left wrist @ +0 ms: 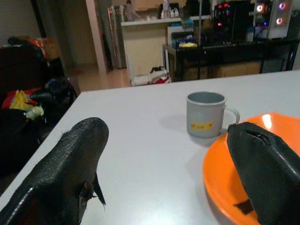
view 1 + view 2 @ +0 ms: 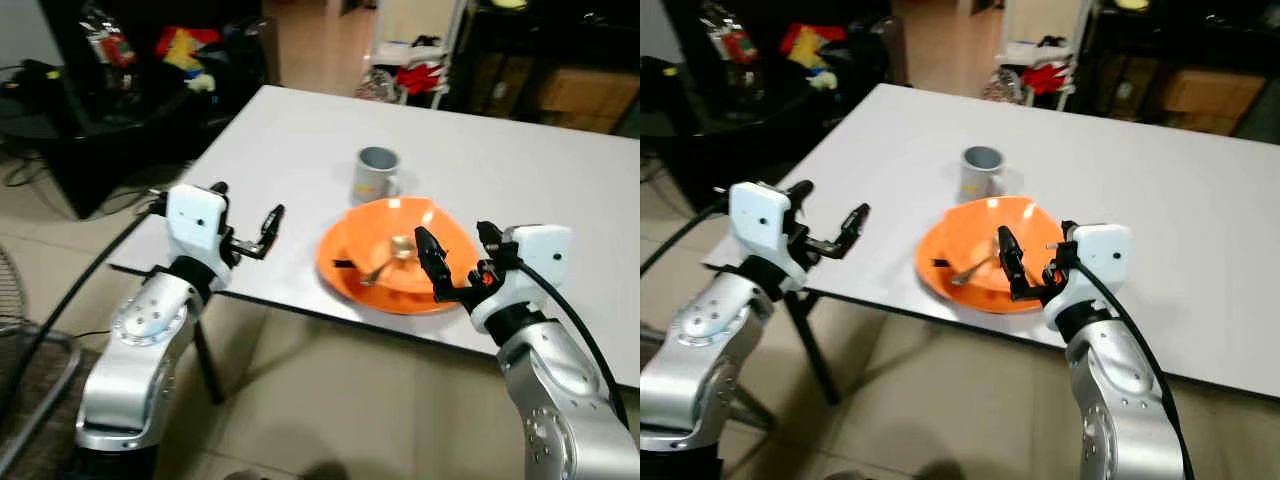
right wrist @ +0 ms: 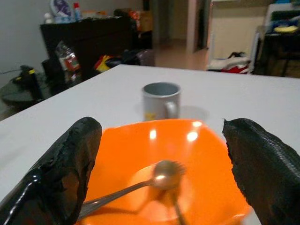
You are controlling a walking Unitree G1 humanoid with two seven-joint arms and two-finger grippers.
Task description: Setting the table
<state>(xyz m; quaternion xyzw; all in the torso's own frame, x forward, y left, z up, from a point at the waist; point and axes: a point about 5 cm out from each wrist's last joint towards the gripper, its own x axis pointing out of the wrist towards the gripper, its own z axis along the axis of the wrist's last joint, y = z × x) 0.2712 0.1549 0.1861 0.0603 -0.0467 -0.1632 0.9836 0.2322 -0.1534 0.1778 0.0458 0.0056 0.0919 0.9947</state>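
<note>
Item one: a white table (image 2: 520, 170), its far right part cut off by the frame edge in both eye views.

Item two: an orange plate (image 2: 395, 255) near the table's front edge. We note a dark mark on the plate's left rim in the eye views; we cannot tell what it is.

Item three: a metal spoon (image 3: 140, 183) lying in the plate, bowl toward the middle and handle running toward the plate's left rim. In the right wrist view we make out a second thin dark stem below the spoon's bowl, too blurred to name.

Item four: a grey mug (image 2: 376, 173) standing upright just beyond the plate, apart from it. The left wrist view shows a small yellow label on its side and its handle turned toward the robot's right; in the eye views the label is too small to read.

Item five: the right gripper (image 2: 450, 265), held well above the plate's near right rim. Its two black fingers stand wide apart, holding nothing; the right wrist view looks between them across the plate to the mug.

Item six: the left gripper (image 2: 262, 232), over the table's front left part, left of the plate and apart from it. Its fingers are likewise spread and hold nothing.

Item seven: dark furniture and coloured clutter beyond the table's far left corner, too blurred for us to sort.
</note>
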